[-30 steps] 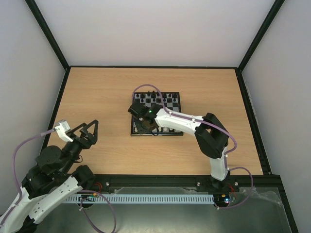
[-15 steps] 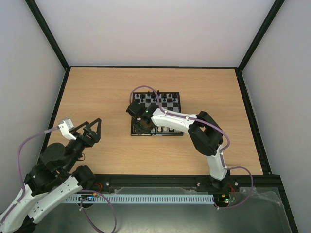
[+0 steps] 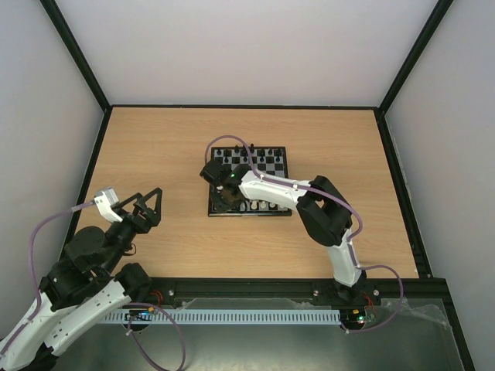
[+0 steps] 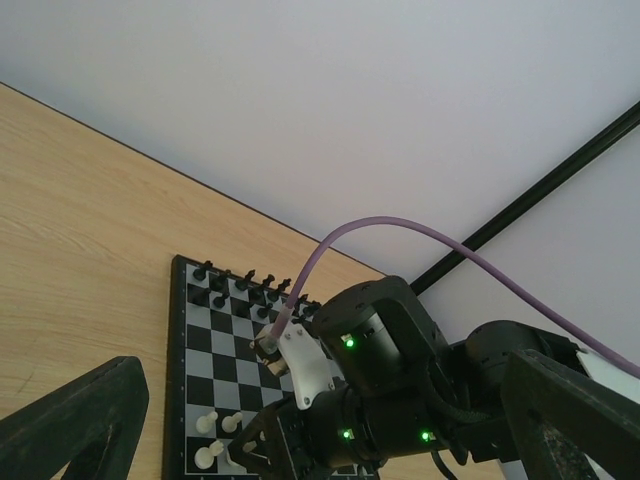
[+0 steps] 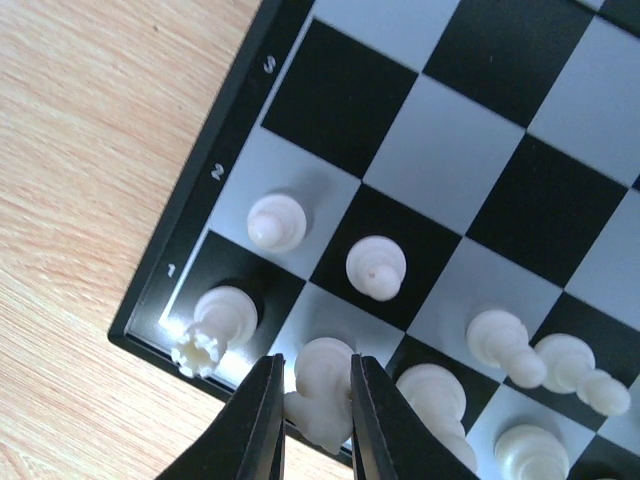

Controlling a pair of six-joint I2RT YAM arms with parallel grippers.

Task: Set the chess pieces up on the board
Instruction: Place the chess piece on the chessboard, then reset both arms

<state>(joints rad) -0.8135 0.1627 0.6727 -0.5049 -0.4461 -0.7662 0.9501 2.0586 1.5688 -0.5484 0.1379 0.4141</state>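
Note:
The board lies mid-table, black pieces on its far rows and white chess pieces along its near rows. My right gripper hangs over the near-left corner. In the right wrist view it is shut on a white knight just above the first-row square beside the corner rook. Two pawns stand on the second row, further white pieces to the right. My left gripper is open and empty, above the bare table left of the board.
Black frame rails and pale walls enclose the wooden table. In the left wrist view the right arm's wrist and purple cable cover much of the board.
The right arm's elbow has drawn left and its wrist has shifted slightly toward the board's near-left corner, the knight still held. The left gripper has drifted a little to the right.

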